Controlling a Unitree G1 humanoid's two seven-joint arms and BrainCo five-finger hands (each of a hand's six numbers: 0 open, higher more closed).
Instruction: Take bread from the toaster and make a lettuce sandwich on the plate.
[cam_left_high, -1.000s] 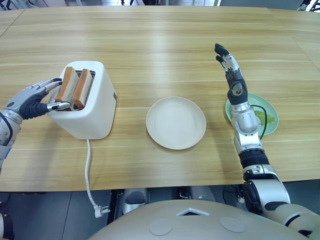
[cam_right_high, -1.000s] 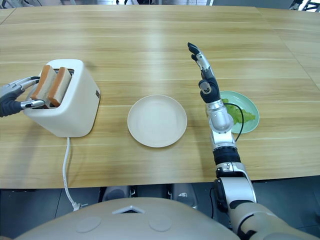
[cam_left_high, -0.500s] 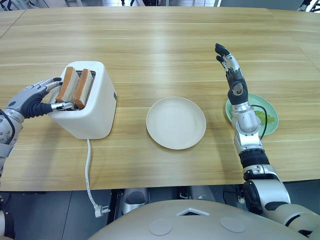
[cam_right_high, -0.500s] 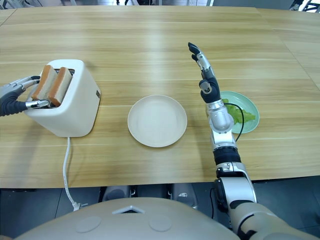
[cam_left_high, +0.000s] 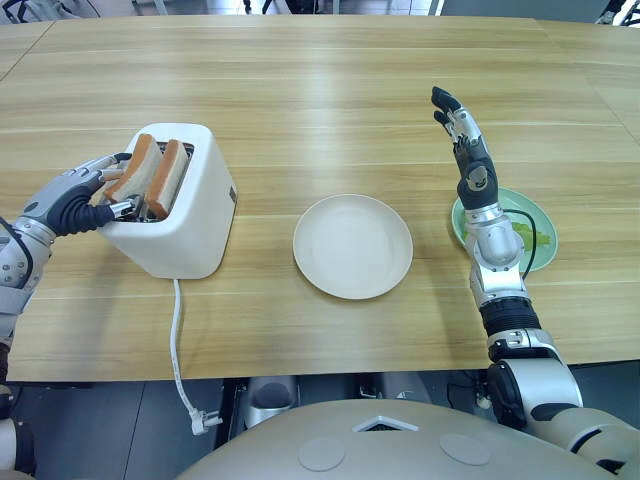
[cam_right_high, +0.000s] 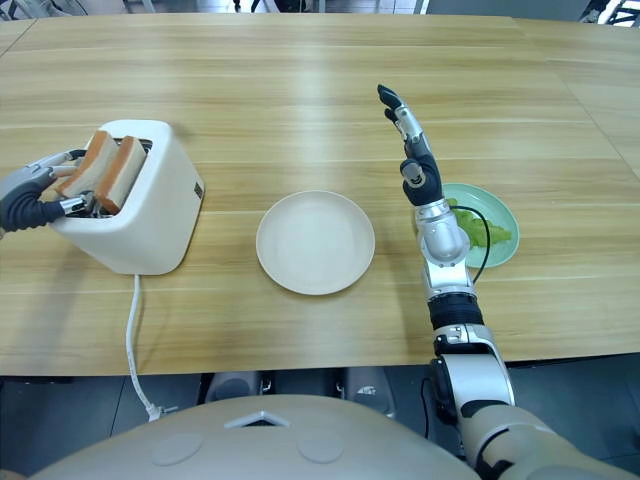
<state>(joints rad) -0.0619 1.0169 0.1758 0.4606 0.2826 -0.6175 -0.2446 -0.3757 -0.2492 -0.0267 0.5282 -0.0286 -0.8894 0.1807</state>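
Bread (cam_left_high: 165, 180), 2 tan slices w/ brown crusts in white toaster (cam_left_high: 195, 232), L hand (cam_left_high: 72, 203) pinching outer slice, R hand (cam_left_high: 469, 152) flat-open.

Two browned bread slices (cam_left_high: 165, 178) stand tilted in a white toaster (cam_left_high: 190, 230) at the left of the desk (cam_left_high: 300, 90), the outer slice (cam_left_high: 135, 172) gripped by the left robot hand (cam_left_high: 75, 205). A bare cream plate (cam_left_high: 352, 246) lies at the centre. Lettuce (cam_right_high: 485, 232) rests in a green dish (cam_left_high: 540, 212) to the right.
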